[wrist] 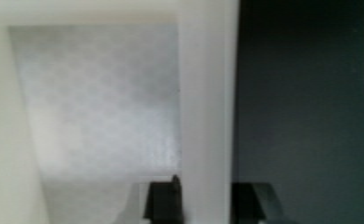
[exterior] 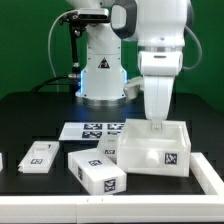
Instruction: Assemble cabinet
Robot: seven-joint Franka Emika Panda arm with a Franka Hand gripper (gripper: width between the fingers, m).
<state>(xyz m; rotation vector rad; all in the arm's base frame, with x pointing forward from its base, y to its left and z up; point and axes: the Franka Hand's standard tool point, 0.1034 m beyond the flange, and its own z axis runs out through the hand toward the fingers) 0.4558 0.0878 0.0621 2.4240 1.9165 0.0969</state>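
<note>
The gripper [exterior: 157, 123] points straight down from where I stand, the arm's last white links stacked almost upright above it, well out in front of the robot's base [exterior: 100, 75]. It has its tips down at the back wall of the cabinet [exterior: 160, 150], the open-topped white box on the exterior view's right with a square tag on its front face.

In the wrist view the gripper [wrist: 207, 200] straddles a thin upright wall of the cabinet [wrist: 205, 100]. The pale inside of the box lies to one side and the black table [wrist: 303, 130] to the other. The two dark fingers [wrist: 163, 205] sit flush against that wall, one on each face, with no gap that I can make out. It looks clamped on the wall, jaws only as far apart as the wall is thick.

Just beside the cabinet, toward the exterior view's left, lies a tagged white block [exterior: 97, 170], and further left a flatter tagged piece [exterior: 40, 156]. Behind them the marker board [exterior: 92, 130] lies flat on the table [exterior: 30, 115]. Another white part [exterior: 207, 175] shows at the right edge, near the cabinet.
</note>
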